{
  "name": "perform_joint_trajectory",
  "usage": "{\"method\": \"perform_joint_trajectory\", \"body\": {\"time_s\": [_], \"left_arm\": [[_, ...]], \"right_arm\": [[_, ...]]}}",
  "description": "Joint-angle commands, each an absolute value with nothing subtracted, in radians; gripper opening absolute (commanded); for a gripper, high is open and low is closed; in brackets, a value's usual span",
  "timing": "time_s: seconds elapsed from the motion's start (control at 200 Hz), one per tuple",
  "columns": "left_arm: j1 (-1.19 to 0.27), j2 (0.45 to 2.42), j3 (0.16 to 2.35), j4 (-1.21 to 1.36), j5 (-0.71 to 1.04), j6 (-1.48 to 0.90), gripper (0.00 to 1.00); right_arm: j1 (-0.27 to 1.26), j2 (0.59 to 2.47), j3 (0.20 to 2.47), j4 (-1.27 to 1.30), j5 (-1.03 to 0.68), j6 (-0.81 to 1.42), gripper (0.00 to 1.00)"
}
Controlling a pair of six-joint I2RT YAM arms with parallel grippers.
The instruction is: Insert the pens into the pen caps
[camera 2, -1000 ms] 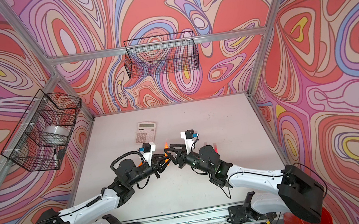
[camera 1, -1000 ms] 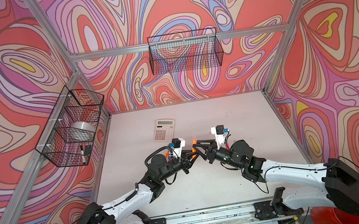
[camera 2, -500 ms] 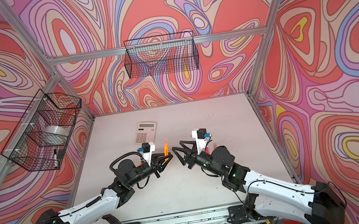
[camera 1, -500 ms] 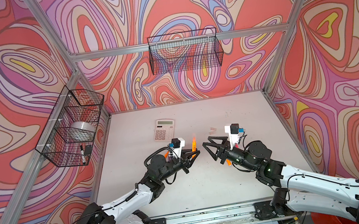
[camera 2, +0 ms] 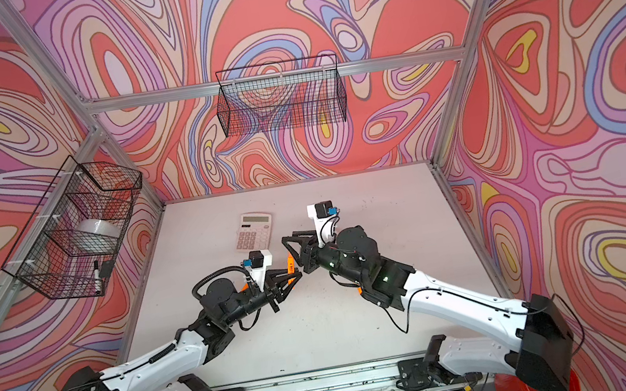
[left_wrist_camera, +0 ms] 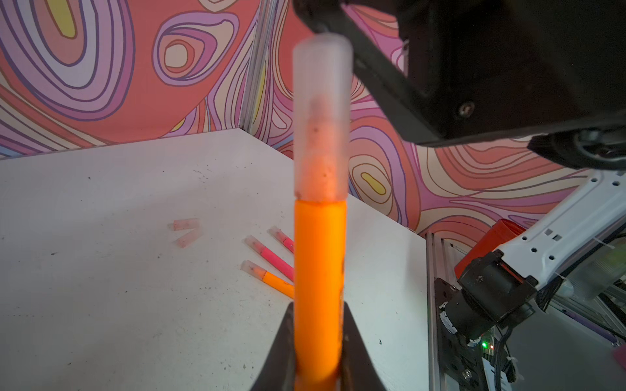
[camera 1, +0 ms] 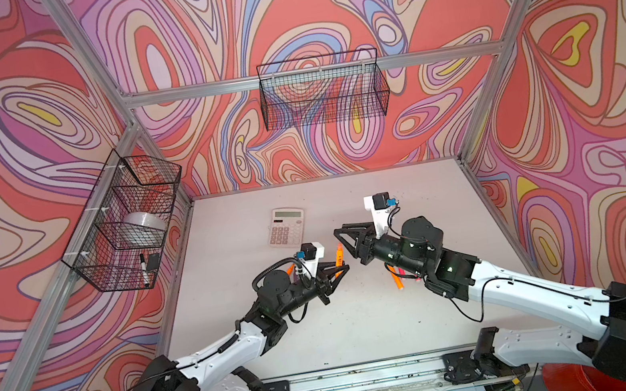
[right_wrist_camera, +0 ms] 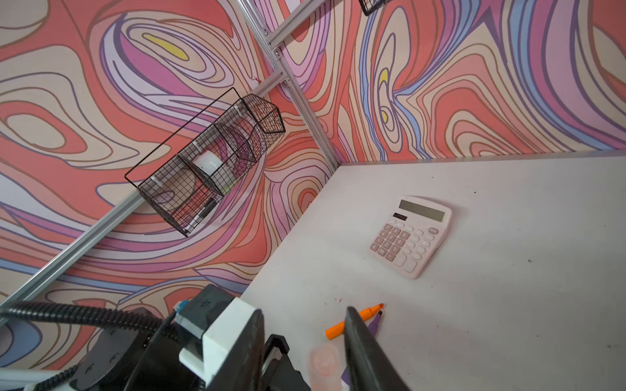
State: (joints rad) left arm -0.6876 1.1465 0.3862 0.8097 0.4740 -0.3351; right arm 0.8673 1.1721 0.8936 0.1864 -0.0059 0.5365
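The left tool [left_wrist_camera: 318, 311] clamps the orange pen [left_wrist_camera: 320, 270] low, apparently keeping its tip end clear. The pale pen cap [left_wrist_camera: 321, 111] sits there, and the right tool [right_wrist_camera: 303, 309] stands apart around it.

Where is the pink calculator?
In both top views the calculator lies flat on the white table, left of the middle, just behind the left gripper and its orange pen.
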Motion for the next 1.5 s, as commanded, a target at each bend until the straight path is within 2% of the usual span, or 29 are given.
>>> {"method": "perform_joint_trajectory", "body": {"time_s": [0.0, 0.25, 0.806, 0.946, 1.152, 1.392, 1.492], "left_arm": [[-0.692, 1.13, 0.406, 0.816, 0.469, -0.318, 0.0], [-0.693, 1.129, 0.408, 0.813, 0.468, -0.318, 0.0], [-0.693, 1.131, 0.409, 0.812, 0.472, -0.319, 0.0], [-0.693, 1.128, 0.409, 0.81, 0.469, -0.319, 0.0], [-0.693, 1.129, 0.41, 0.808, 0.464, -0.319, 0.0], [-0.693, 1.106, 0.425, 0.772, 0.422, -0.29, 0.0], [-0.693, 1.072, 0.457, 0.733, 0.33, -0.269, 0.0]], "right_arm": [[0.87, 1.193, 0.923, 0.138, -0.032, 0.539, 0.37], [0.87, 1.201, 0.926, 0.12, -0.021, 0.532, 0.29], [0.87, 1.237, 0.962, 0.121, -0.03, 0.517, 0.33], [0.87, 1.245, 0.967, 0.123, -0.041, 0.518, 0.25], [0.871, 1.248, 0.965, 0.112, -0.054, 0.512, 0.0], [0.91, 1.237, 0.936, 0.085, -0.079, 0.494, 0.0], [0.939, 1.223, 0.907, 0.083, -0.077, 0.491, 0.0]]}}
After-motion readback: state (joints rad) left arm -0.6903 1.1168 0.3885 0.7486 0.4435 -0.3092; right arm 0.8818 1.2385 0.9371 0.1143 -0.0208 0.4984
